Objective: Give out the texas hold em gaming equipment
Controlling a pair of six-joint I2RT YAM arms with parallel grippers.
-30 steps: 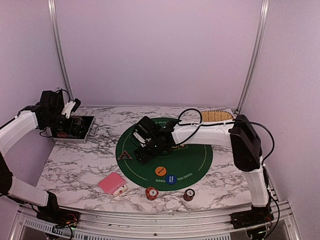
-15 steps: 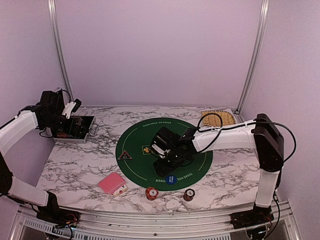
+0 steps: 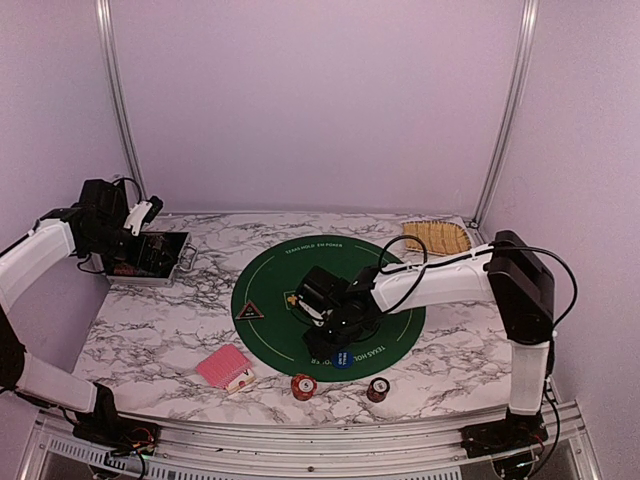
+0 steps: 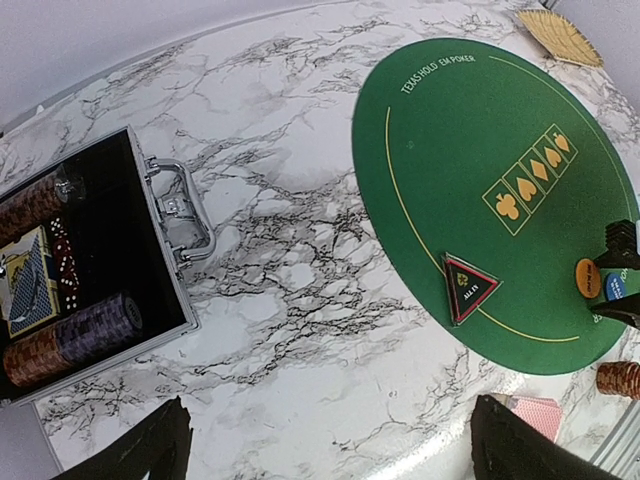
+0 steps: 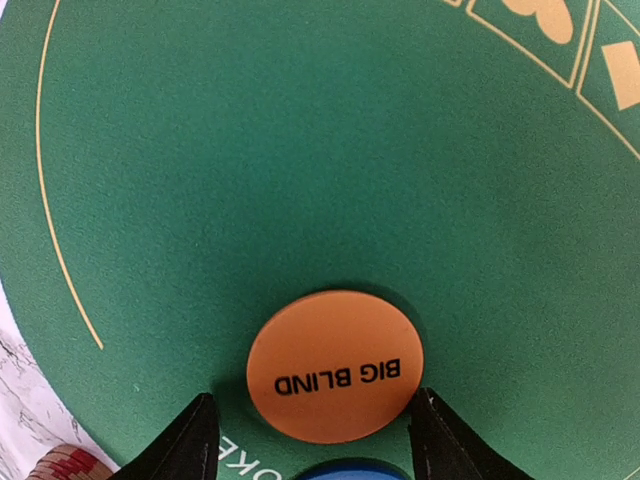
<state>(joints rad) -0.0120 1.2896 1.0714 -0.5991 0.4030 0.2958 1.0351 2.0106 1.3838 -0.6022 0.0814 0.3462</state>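
My right gripper (image 3: pixel 324 338) is low over the green mat (image 3: pixel 400 310). In the right wrist view it is open (image 5: pixel 315 402), its fingertips on either side of the orange "BIG BLIND" button (image 5: pixel 335 365), which lies flat. The blue button (image 3: pixel 342 360) lies just nearer. The dark triangular marker (image 3: pixel 249 311) sits at the mat's left edge. Red-backed cards (image 3: pixel 224 366) and two chip stacks (image 3: pixel 303 385) (image 3: pixel 378 389) lie near the front edge. My left gripper (image 3: pixel 135 225) is open and empty, held high above the open metal case (image 3: pixel 150 258).
The case (image 4: pixel 80 270) holds rolls of chips, dice and a card deck, its handle pointing toward the mat. A spread of yellow-backed cards lies at the back right. Bare marble lies between the case and the mat (image 4: pixel 480 120).
My right gripper has moved from the mat's left middle, toward the near right, and come down around the orange button. The left arm has not moved.
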